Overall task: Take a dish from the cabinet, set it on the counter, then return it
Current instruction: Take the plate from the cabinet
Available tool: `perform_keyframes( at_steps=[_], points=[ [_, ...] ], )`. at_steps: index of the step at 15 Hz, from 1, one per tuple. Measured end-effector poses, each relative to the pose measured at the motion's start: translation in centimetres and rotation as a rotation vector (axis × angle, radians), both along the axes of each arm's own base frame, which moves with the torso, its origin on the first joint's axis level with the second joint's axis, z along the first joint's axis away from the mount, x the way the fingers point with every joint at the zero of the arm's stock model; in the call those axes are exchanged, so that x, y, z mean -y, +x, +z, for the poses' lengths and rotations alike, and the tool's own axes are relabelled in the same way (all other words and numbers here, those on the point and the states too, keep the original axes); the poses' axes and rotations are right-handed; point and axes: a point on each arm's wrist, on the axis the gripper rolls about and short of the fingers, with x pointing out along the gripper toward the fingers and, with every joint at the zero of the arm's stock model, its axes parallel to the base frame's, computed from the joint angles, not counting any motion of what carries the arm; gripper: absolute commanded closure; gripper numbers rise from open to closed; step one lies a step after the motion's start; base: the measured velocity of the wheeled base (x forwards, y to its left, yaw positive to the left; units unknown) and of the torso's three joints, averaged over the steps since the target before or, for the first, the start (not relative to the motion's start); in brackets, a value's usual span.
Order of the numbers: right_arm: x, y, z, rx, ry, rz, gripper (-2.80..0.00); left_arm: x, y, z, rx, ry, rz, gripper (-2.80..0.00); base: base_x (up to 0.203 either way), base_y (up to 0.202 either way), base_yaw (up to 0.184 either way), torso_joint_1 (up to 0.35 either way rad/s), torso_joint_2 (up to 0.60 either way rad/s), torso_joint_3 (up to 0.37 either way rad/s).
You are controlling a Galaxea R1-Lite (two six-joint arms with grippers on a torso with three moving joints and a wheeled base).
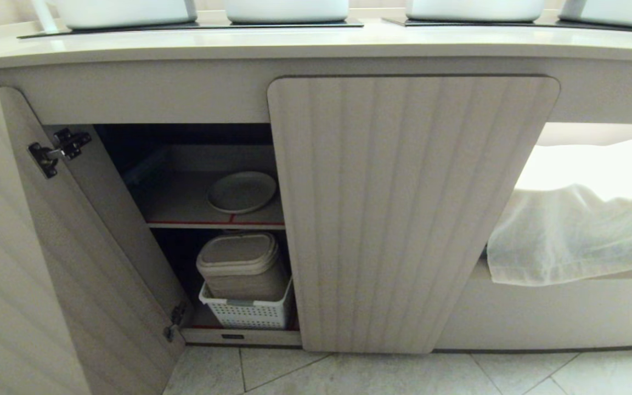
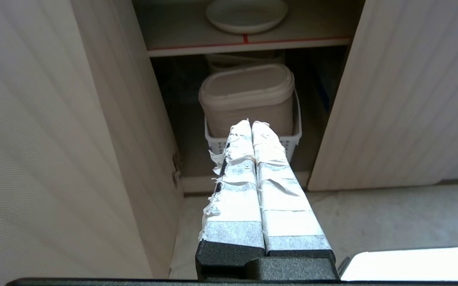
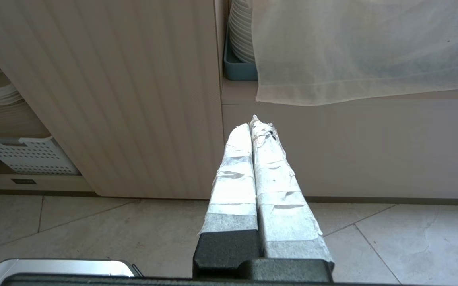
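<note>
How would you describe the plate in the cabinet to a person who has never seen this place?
Under the long counter, the cabinet has its left door open. The dish lies alone on the red-edged upper shelf. It is flat, round and off-white, unlike the lidded container in the basket below.

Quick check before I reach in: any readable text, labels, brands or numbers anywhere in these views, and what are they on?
No readable text in any view.
A small dark tag on the cabinet's bottom front edge: too small to read.
The dish, lidded container, white basket and white cloth carry no visible markings.
</note>
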Motion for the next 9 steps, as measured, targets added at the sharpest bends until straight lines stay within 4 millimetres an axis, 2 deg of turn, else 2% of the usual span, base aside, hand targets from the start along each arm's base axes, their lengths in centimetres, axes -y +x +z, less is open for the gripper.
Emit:
perform_keyframes(
  at_steps=[4, 9],
  points=[
    [0.0, 0.0, 0.0, 0.001, 0.000, 0.000, 0.00, 0.0, 1.5, 1.9, -0.081, -0.004, 0.007, 0.00, 0.000, 0.000, 0.000, 0.000, 0.00, 0.000],
    [0.0, 0.0, 0.0, 0.001, 0.000, 0.000, 0.00, -0.1, 4.6, 6.0, -0.160, -0.009, 0.034, 0.00, 0.000, 0.000, 0.000, 0.000, 0.00, 0.000]
  ],
)
